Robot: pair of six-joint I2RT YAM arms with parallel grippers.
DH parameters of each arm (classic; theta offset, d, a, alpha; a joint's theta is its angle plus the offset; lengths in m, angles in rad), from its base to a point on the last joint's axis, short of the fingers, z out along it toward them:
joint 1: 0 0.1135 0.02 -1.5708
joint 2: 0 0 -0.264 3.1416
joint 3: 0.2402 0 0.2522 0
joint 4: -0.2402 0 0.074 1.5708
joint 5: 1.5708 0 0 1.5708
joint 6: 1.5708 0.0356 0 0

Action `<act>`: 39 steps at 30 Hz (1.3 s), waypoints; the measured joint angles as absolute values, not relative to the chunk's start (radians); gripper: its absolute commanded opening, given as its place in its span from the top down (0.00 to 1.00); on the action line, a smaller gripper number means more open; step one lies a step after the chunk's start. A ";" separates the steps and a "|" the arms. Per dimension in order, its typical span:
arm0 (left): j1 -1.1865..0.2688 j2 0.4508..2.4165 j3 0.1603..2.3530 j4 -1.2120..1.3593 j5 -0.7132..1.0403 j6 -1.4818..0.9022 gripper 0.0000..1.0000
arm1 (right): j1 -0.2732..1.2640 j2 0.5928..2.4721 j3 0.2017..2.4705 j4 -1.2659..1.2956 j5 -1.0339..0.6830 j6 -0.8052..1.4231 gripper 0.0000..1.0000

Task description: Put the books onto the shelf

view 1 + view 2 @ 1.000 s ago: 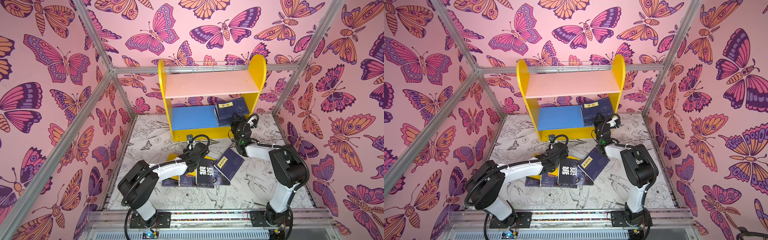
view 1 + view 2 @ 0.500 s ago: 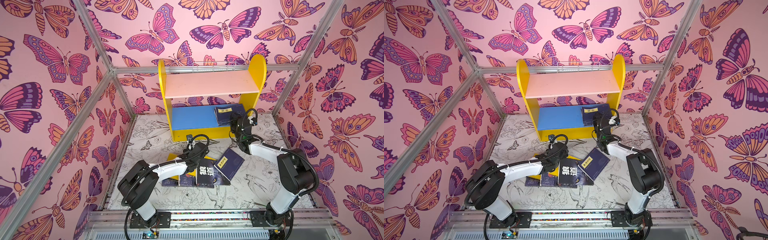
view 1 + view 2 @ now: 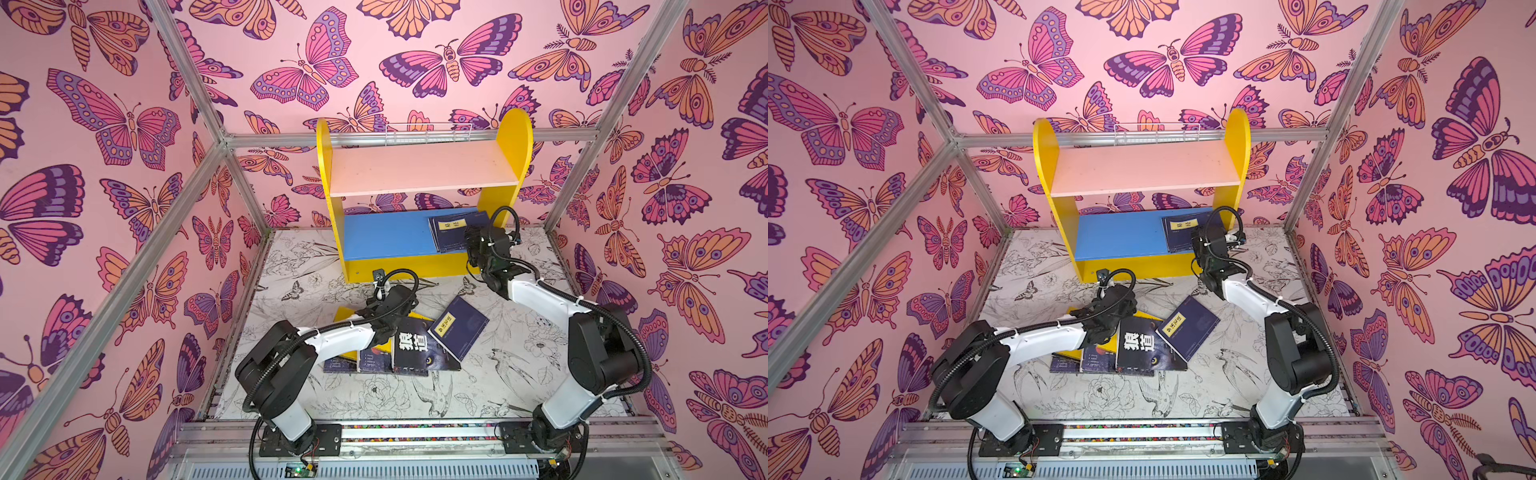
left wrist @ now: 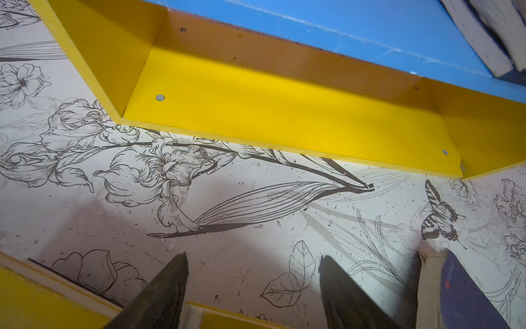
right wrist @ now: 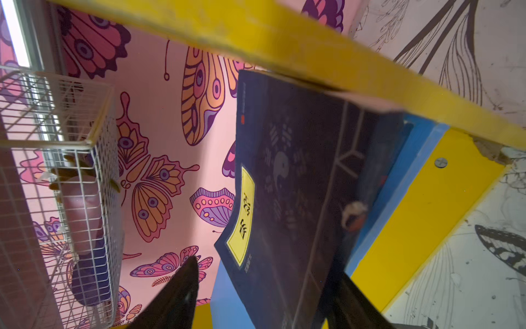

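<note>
Right gripper (image 5: 267, 267), clamped a second ago, now spread wide: navy book (image 3: 455, 230) released on blue board's (image 3: 386, 241) 3 o'clock end; left gripper (image 4: 253, 287) wide, empty; floor books (image 3: 411, 345) remain

The shelf (image 3: 513, 137) holds navy books (image 3: 453, 235) on its blue board (image 3: 386, 239); others (image 3: 459, 328) litter the floor (image 3: 511, 374).

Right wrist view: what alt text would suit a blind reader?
A navy book with a yellow label lies on the blue lower board of a yellow shelf, seen between the spread tips of the open right end effector. Behind are a white wire rail and pink butterfly wallpaper.
</note>
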State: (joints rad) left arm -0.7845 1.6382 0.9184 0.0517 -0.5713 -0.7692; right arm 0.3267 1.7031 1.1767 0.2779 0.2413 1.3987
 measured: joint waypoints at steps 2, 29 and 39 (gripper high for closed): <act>-0.785 1.638 0.918 0.052 -0.571 -0.769 0.25 | 0.311 1.711 1.188 0.270 0.209 1.390 0.34; -0.784 1.638 0.918 0.051 -0.564 -0.770 0.25 | 0.295 1.636 1.167 0.104 0.028 1.266 0.45; -0.783 1.638 0.918 0.051 -0.561 -0.770 0.25 | 0.278 1.622 1.108 0.101 -0.011 1.251 0.60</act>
State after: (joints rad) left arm -0.7834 1.6382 0.9184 0.0505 -0.5610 -0.7696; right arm 0.2775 1.6222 1.1080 0.1005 -0.0113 1.2510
